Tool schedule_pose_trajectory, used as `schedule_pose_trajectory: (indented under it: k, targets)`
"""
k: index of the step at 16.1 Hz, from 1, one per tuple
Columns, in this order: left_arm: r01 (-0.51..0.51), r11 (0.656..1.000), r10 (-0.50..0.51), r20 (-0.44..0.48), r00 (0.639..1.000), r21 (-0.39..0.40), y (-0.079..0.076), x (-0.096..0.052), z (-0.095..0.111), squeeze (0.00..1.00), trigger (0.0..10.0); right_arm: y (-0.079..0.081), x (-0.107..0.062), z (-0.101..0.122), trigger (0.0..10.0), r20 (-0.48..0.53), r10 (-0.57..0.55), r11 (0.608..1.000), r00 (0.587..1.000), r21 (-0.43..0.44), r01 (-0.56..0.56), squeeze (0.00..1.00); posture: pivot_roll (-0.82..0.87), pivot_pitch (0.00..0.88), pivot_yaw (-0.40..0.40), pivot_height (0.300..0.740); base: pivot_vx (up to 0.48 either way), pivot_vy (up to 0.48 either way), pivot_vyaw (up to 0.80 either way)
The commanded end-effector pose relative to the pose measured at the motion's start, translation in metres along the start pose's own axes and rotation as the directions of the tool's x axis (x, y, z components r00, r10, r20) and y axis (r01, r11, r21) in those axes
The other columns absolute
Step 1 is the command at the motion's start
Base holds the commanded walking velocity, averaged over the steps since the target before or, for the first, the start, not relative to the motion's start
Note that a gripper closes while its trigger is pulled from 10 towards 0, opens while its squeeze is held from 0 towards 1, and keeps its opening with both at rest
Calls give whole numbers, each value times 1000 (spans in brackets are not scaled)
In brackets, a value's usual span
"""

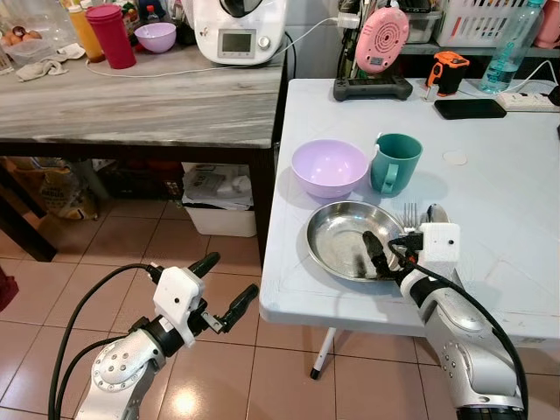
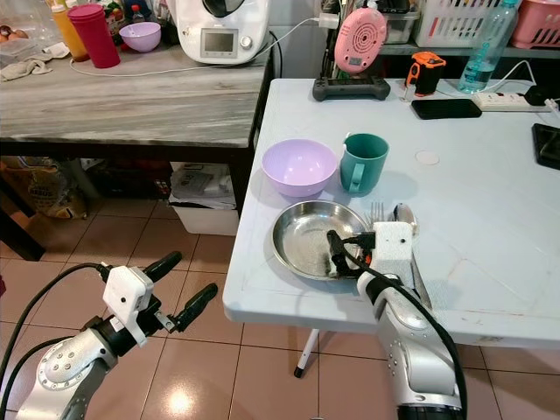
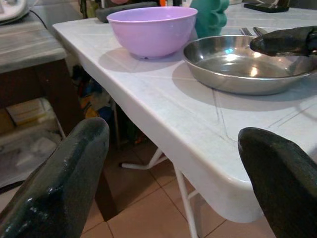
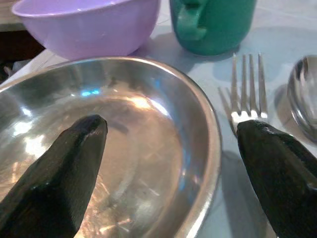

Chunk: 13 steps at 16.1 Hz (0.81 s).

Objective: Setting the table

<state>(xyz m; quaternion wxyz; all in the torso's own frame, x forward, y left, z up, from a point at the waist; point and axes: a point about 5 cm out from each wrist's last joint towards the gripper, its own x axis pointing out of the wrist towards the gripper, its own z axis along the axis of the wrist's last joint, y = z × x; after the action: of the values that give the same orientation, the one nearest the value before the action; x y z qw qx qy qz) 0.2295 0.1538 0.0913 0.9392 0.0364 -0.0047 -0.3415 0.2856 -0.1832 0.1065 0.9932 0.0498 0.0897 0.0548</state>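
Note:
On the white table lies a steel plate near the front left corner. Behind it stand a purple bowl and a teal mug. A fork and a spoon lie just right of the plate. My right gripper is open and straddles the plate's right rim: one finger is over the plate's inside, the other is outside, by the fork. My left gripper is open over the floor, left of the table's corner.
A wooden counter stands left of the table with a red tumbler, a small purple bowl and a white appliance. At the table's far end are a pink fan, a phone and a bottle. Below is tiled floor.

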Motion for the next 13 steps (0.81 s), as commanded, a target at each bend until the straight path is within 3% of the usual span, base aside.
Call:
schedule_pose_trajectory:
  k: [1,8,9,10,13]
  targets:
    - [45,999,-45,15,999,19,-1,3,8,0,10000,0,2,0,10000,-9,5,1000,1000,27,-4,0,-202,88,45,740,0,0,0]
    - [102,994,-102,12,995,26,-5,4,15,0,10000,1,6,-9,10000,-76,37,999,996,35,-34,0,-200,88,47,740,0,0,0]
    - [104,994,-104,9,995,25,-6,4,15,0,10000,0,7,-8,3608,-71,32,999,997,35,-29,0,-199,88,46,740,0,0,0]
    - [104,994,-105,7,994,25,-6,4,15,0,10000,1,9,-8,0,-70,33,999,997,45,-29,0,-198,88,45,740,0,0,0]
    - [106,994,-106,8,994,24,-14,-1,17,0,10000,6,9,-8,0,-82,62,997,995,45,-58,0,-197,87,44,740,0,0,0]
